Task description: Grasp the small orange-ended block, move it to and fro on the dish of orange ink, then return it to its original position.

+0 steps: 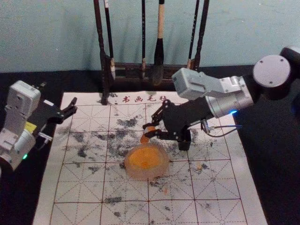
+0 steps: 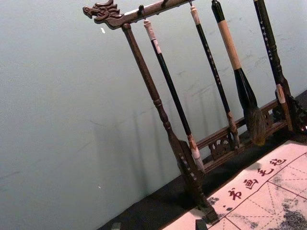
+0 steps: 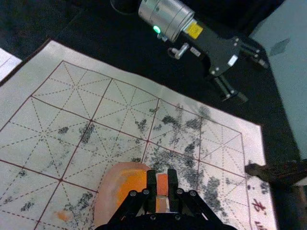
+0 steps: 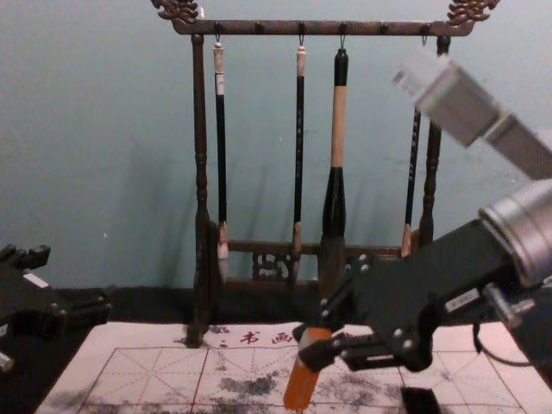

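Black cloth covers the surface (image 1: 274, 192) under a pale calligraphy mat (image 1: 70, 197) with a red grid and dark ink smudges. At its far edge stands a dark wooden rack (image 4: 259, 28) with hanging brushes (image 4: 337, 129). My right end effector (image 1: 149, 131) reaches in over the mat from the right, clenched on the small block. My left end effector (image 1: 58, 96) is parked at the mat's left side, its fingers spread with nothing between them. A round, translucent dish (image 1: 131, 173) holding orange ink sits near the middle of the mat. A small black object (image 1: 185, 142) is near its far right side. The orange-ended block (image 1: 144, 139) tilts in my grasp, its lower end by the dish's far rim; I cannot tell whether they touch.
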You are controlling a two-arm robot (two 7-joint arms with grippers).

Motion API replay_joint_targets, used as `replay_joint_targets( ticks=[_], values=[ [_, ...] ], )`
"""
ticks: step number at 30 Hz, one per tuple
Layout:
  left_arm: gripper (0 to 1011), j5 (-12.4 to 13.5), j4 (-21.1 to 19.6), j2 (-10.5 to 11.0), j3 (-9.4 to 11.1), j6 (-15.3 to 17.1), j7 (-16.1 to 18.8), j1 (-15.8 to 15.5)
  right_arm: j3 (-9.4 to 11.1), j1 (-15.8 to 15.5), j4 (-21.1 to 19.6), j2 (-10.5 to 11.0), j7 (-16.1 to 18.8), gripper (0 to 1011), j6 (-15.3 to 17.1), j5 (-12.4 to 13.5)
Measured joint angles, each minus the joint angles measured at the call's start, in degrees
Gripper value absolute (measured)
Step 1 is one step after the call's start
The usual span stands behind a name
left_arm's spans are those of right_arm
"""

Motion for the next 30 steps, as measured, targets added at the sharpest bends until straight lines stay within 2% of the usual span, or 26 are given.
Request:
replay_joint_targets(
  ticks=[5, 11, 21, 30],
  values=[
    [1001, 0.0, 0.0, 0.0, 0.0, 0.0, 0.0, 0.0, 1.24, -1.28, -4.02, 2.92, -1.36, 133, 0.83, 0.89],
    [1001, 0.0, 0.0, 0.0, 0.0, 0.0, 0.0, 0.0, 3.81, -4.17, -9.44, 7.85, -4.11, 133, 2.67, 2.4],
    [1001, 0.01, 0.0, 0.0, 0.0, 0.0, 0.0, 0.0, 7.63, -8.93, -13.96, 13.58, -7.38, 133, 4.99, 4.5],
    [1001, 0.0, 0.0, 0.0, 0.0, 0.0, 0.0, 0.0, 8.91, -10.65, -13.97, 15.12, -7.98, 133, 6.36, 4.08]
  ],
)
